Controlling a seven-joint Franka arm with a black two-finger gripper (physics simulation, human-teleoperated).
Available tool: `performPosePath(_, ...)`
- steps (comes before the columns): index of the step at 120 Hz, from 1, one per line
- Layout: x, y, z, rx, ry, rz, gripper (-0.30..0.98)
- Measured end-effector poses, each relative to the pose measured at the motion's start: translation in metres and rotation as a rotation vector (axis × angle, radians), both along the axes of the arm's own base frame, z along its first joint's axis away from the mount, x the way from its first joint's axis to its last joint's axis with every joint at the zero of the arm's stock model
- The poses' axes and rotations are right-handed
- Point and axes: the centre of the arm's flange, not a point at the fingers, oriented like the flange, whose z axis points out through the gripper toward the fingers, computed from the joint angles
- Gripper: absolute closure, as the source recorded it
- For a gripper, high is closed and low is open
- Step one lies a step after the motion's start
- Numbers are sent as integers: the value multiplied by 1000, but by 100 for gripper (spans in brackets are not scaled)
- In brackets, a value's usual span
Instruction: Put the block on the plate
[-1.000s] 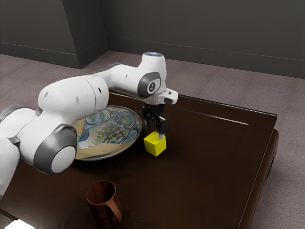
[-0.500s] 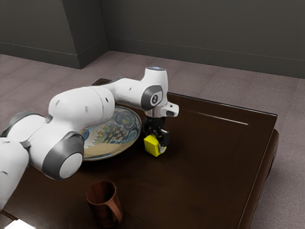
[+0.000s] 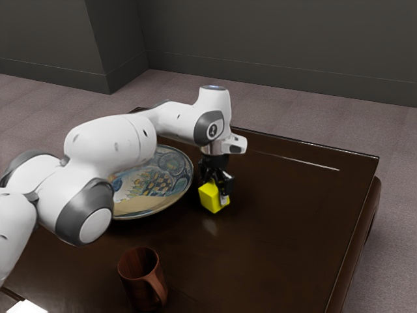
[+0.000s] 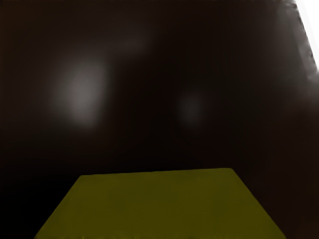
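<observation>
Gripper [image 3: 217, 195] fingers closed on the yellow block [image 3: 210, 197], parted only by it, apparently just above the table [image 3: 280, 241], beside the plate [image 3: 133, 206] on the exterior view's right. Insufficient lift could catch the block on the plate's raised rim, the one obstruction; an uneven grip could drop it. The mug [image 3: 139, 282], on the near side, appears clear of the route.

No word, brand or number can be read for certain. Right of the upper centre of the exterior view, a small round black-and-white badge [image 3: 212, 131] sits on the dark grey rounded joint cap [image 3: 203, 122] of the smooth white robot arm [image 3: 111, 140]. It bears a light mark inside a ring, too small to tell as letter, numeral or logo.
</observation>
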Motion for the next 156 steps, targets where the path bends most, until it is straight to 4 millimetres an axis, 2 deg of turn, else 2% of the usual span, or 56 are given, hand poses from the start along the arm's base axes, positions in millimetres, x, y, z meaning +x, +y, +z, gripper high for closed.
performPosePath(12, 0, -4, 18, -1, -17, -3, 28)
performPosePath(23, -1, -4, 43, -5, -39, -1, 29)
performPosePath(36, -6, -1, 86, -13, -78, 4, 30)
performPosePath(52, -22, 4, 145, -16, -123, 6, 30)
performPosePath(60, -27, 18, 158, -13, -129, 25, 30)
performPosePath(67, -26, 53, 164, -7, -127, 71, 30)
performPosePath(77, -25, 107, 164, 1, -119, 142, 30)
performPosePath(91, -25, 165, 153, 11, -99, 212, 30)
performPosePath(114, -21, 232, 120, 23, -68, 277, 30)
performPosePath(129, -18, 254, 96, 24, -48, 290, 30)
performPosePath(145, -15, 256, 71, 23, -22, 279, 30)
performPosePath(156, -13, 256, 64, 23, -19, 271, 30)
